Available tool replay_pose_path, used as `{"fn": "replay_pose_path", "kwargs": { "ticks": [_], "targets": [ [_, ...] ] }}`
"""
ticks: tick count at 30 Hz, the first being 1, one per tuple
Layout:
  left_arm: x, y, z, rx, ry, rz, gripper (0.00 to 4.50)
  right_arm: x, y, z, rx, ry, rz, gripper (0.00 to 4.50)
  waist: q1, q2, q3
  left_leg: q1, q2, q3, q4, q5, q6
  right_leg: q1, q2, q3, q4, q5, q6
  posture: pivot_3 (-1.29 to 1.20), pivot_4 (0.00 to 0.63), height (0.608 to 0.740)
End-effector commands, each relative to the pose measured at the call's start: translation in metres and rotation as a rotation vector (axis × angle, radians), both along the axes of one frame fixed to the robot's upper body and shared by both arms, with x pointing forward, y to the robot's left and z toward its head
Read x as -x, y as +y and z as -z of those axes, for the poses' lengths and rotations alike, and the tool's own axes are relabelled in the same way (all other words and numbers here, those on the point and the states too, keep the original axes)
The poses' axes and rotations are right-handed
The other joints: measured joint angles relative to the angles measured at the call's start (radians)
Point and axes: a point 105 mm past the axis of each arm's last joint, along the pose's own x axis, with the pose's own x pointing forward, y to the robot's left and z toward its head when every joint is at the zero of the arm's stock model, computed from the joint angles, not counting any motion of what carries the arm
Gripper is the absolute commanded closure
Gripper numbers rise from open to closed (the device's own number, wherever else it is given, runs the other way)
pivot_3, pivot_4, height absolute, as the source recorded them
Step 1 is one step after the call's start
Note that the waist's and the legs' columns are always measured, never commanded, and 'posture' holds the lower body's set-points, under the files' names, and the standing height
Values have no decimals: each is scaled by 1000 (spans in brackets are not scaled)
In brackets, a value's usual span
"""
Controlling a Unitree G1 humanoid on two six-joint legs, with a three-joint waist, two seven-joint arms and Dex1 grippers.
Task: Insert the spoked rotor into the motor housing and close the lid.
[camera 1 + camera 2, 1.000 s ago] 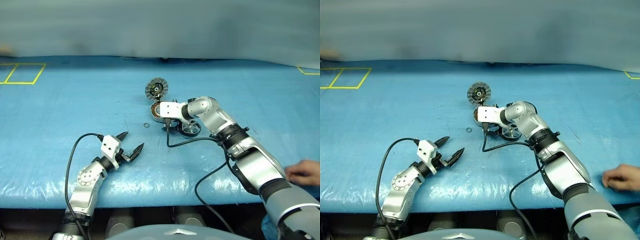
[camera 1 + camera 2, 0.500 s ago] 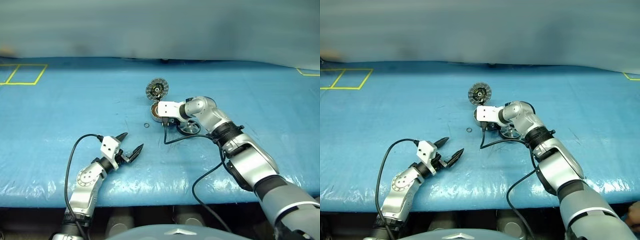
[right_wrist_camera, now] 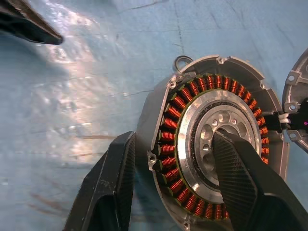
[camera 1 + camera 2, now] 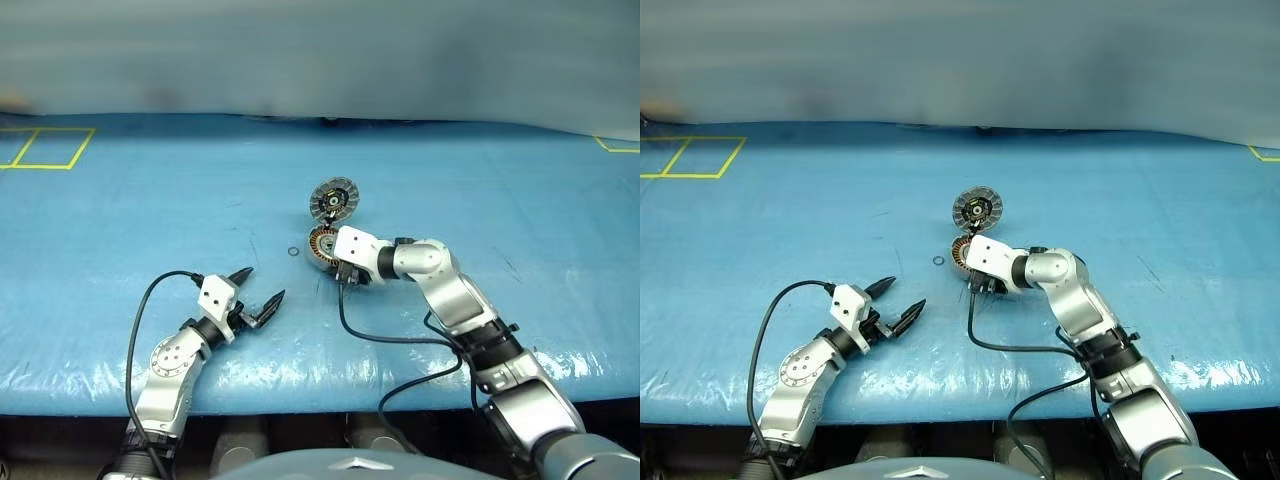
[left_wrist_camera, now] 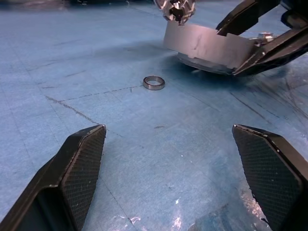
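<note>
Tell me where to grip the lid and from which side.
Take the lid by its free upper rim, coming down from above, one finger on each face. It stands nearly on edge, joined at its bottom to the motor housing, so the top edge looks most open.

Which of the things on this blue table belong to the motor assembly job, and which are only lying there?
For the job: motor housing, with copper coils; lid, joined behind it; right gripper, astride the housing's wall.
Lying about: small metal ring beside the housing; left gripper, open, idle; yellow tape marks.
</note>
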Motion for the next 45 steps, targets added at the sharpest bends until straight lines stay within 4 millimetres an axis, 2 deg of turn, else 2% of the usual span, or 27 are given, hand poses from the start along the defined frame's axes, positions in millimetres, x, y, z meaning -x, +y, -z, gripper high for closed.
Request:
{"fn": "replay_pose_path", "kwargs": {
  "ticks": [1, 4, 7, 16, 19, 23, 30, 33, 35, 41, 45],
  "targets": [
    [-3, -2, -5, 0, -16, 15, 0, 30, 14, -7, -50, 28, -45, 2439, 1, 0, 0, 0, 0, 0, 0, 0, 0, 0, 0, 0, 0, 0, 0, 0, 150, 740],
    [-2, -3, -5, -1, -15, 21, 0, 49, 22, -3, -74, 58, -34, 2439, -1, 0, 0, 0, 0, 0, 0, 0, 0, 0, 0, 0, 0, -1, 0, 0, 150, 740],
    [-1, -2, -4, -5, -10, 24, 0, 58, 30, 1, -110, 96, -7, 2439, -3, -1, 0, 0, 0, 0, 0, 0, 0, -1, 0, 0, 0, -1, -1, 0, 150, 740],
    [1, 7, -5, -26, -8, 9, 0, 50, 42, 7, -163, 124, 109, 2439, -12, -2, 0, 0, 1, 0, 0, 0, 0, -1, 1, 0, 0, -2, -3, 0, 150, 740],
    [2, 9, -6, -29, -10, 3, 0, 53, 43, 10, -155, 138, 97, 1392, -11, -2, 0, 0, 1, 0, 0, 0, 0, -1, 1, 0, 0, -2, -3, 0, 150, 740],
    [3, 15, -8, -40, -11, -11, 0, 57, 51, -12, -293, 168, 98, 72, -8, -2, 0, -1, 1, 0, 0, 0, -1, -1, 0, 0, 0, -2, -3, 0, 150, 740],
    [2, 22, -13, -55, -20, -1, 0, 58, 52, -58, -526, 182, 104, 29, -8, -2, 0, -1, 1, 0, -1, 0, -1, -2, 0, 0, 0, -2, -3, 0, 150, 740],
    [2, 20, -16, -61, -27, 28, 0, 59, 45, -71, -586, 178, 102, 29, -7, -2, 0, -1, 1, 0, -1, 0, -1, -2, 0, 0, 0, -2, -3, 0, 150, 740],
    [2, 20, -19, -55, -37, 47, 0, 56, 34, -69, -589, 171, 126, 29, -6, -3, 0, -2, 1, 0, -1, 0, -1, -2, 0, 0, -1, -2, -3, 0, 150, 740],
    [-8, 20, -33, -39, -101, 71, 0, 54, -9, -42, -570, 139, 167, 29, 3, -4, 1, -3, 0, 0, -1, 0, 0, -2, -1, 0, -2, -3, -3, 0, 150, 740],
    [-20, 22, -40, -54, -129, 103, 0, 54, -38, -17, -576, 205, 237, 29, 0, -4, 1, -2, 0, 1, -1, 0, 0, -2, -1, 0, -1, -2, -2, 0, 150, 740]
  ]
}}
